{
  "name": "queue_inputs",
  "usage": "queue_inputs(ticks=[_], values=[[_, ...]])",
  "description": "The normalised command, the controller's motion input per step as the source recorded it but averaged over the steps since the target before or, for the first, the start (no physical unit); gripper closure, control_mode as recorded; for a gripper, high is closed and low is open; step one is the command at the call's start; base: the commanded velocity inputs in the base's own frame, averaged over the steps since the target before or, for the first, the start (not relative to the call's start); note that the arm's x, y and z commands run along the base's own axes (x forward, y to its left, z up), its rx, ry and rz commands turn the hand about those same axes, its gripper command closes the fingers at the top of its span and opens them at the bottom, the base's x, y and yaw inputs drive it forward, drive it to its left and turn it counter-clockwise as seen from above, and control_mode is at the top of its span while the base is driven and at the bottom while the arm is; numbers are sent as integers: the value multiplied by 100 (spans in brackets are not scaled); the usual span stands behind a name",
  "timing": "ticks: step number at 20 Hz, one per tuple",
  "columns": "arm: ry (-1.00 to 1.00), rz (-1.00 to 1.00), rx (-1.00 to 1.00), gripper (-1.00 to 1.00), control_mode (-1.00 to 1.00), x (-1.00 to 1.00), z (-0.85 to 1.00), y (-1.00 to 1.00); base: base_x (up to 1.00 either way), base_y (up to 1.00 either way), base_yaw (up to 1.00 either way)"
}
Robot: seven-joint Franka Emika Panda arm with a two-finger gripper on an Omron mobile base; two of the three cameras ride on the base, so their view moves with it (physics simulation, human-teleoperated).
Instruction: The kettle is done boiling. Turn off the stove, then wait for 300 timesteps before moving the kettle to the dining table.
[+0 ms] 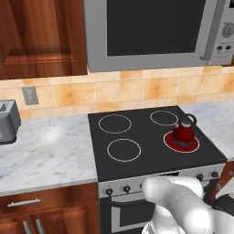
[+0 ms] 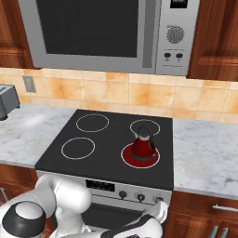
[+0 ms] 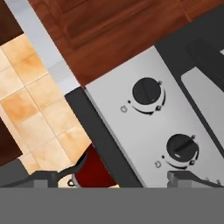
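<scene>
The small red kettle (image 1: 184,131) (image 2: 143,145) stands upright on the front right burner (image 1: 173,144) of the stove (image 1: 146,137) (image 2: 107,144). That burner glows red under it. In the hand view two dark knobs (image 3: 148,93) (image 3: 181,148) sit on the steel front panel, and the kettle (image 3: 89,173) shows past the cooktop's edge. My gripper (image 3: 116,181) is open, its fingertips (image 3: 43,178) far apart with nothing between them, close in front of the panel's right end. The white hand (image 2: 155,214) hangs just below the right knobs (image 2: 158,200). The dining table is out of view.
A steel microwave (image 1: 151,32) (image 2: 102,32) hangs above the stove. Marble counters (image 1: 45,151) (image 2: 204,158) flank it on both sides. A toaster (image 1: 8,121) (image 2: 7,100) stands on the left counter. Wood drawers (image 1: 27,203) sit below.
</scene>
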Motion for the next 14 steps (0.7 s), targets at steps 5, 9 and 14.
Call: queue_inputs(ticks=[5, 9, 14], values=[[0, 0, 0, -100, -100, 16, -17, 0, 0, 0, 0], [0, 0, 0, -100, -100, 11, -25, -3, 0, 0, 0], [0, 0, 0, -100, -100, 8, -24, -10, 0, 0, 0]])
